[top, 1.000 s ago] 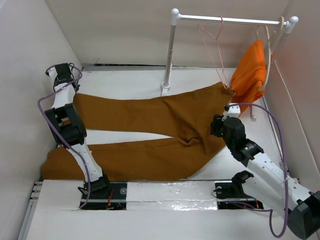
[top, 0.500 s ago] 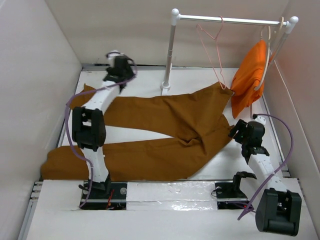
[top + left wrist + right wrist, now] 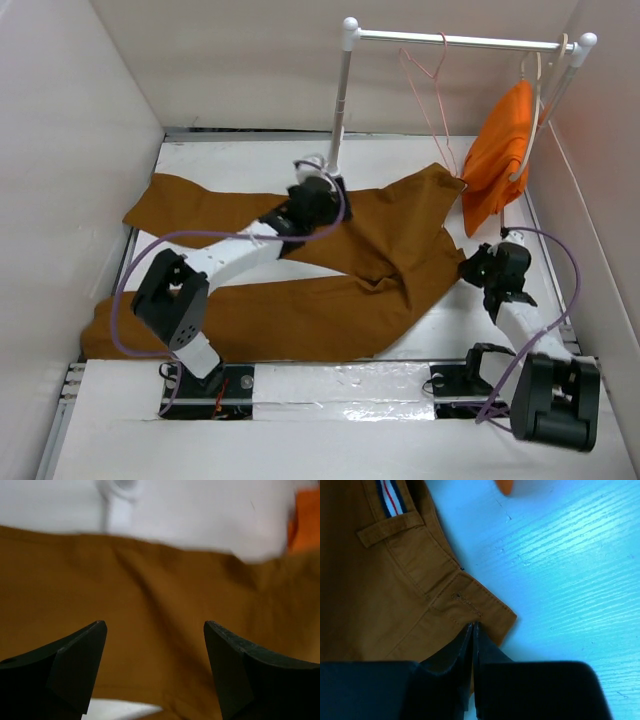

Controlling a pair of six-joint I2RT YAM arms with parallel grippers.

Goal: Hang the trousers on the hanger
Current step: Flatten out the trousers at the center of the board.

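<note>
The ochre-brown trousers (image 3: 300, 310) lie spread flat on the white table, legs to the left and waistband to the right. My left gripper (image 3: 318, 190) hovers open over the upper leg near the crotch; in the left wrist view brown fabric (image 3: 165, 580) and a strip of white table show between the spread gripper (image 3: 153, 627). My right gripper (image 3: 472, 268) sits at the waistband's near corner. In the right wrist view this gripper (image 3: 472, 626) is shut, tips over the buttonhole corner of the trousers (image 3: 380, 605), no fabric visibly between them. The pink wire hanger (image 3: 420, 100) hangs empty on the rail.
A white clothes rack with post (image 3: 340, 100) and rail (image 3: 460, 42) stands at the back. An orange garment (image 3: 500, 150) on a cream hanger hangs at its right end. White walls close in on the left, back and right.
The left arm swung from the back left corner to the middle of the trousers and its gripper opened. The right arm lowered to the waistband corner, and its gripper closed.
</note>
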